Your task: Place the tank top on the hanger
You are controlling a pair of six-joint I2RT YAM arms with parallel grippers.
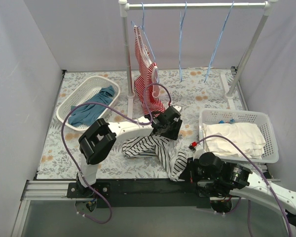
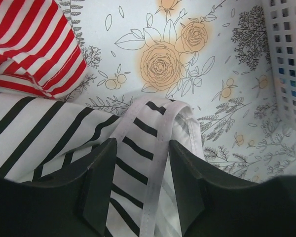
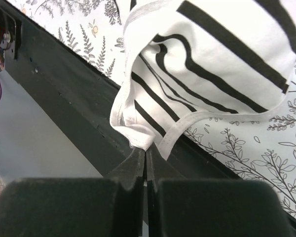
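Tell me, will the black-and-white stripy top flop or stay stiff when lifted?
Probably floppy: the tank top lies crumpled in soft folds. It would likely sag from wherever it's pinched; the right wrist view shows its edge bunching and curling limply. It seems thin, so probably light.

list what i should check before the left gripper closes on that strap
1. Strap of the tank top between the left gripper fingers: ok, jaws open either side of it.
2. Edge of the tank top in the right gripper: ok, shut on it.
3. Fingers clear of the red-and-white top: ok, apart.
4. A bare hanger on the rail: ok.
5. Tank top spread flat: not ok, bunched.
6. Which strap this is: cannot tell.
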